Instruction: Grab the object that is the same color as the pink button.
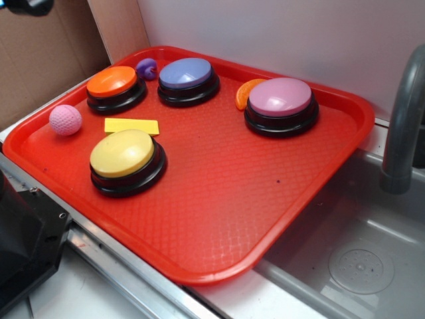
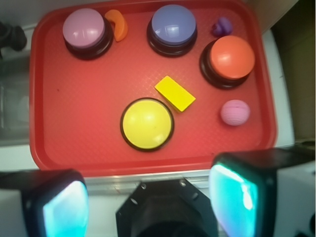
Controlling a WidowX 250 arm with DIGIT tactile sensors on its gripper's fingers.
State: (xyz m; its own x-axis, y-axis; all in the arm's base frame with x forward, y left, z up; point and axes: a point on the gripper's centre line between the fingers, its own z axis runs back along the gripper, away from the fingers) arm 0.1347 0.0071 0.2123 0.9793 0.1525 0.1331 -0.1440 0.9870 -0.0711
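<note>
Gripper spread wide, holding nothing, hovering above the near rim of the red tray in the wrist view; only the two glowing fingers and the black mount between them visible, both cut off by the lower frame edge and blurred. Barely seen in the exterior view: just a dark shape at the top left corner, too little to say what part it is.

Small pink ball resting on the tray near its left edge in the exterior view, apart from everything else, dimpled surface faintly readable. Nearest neighbours: orange button behind it and flat yellow block to one side. Seen from the wrist, lying just below the orange button, not touching it.

Pink button far across the tray from the ball, with an orange slice-shaped piece pressed against its side, partly hidden behind the dome in the exterior view. Blue-purple button in the back row, small purple object tucked between it and the orange button, shape hard to make out. Yellow button in front, yellow block just beside it, contact unclear.

Grey sink under the tray's right corner, with the faucet cut off at the frame edge.
</note>
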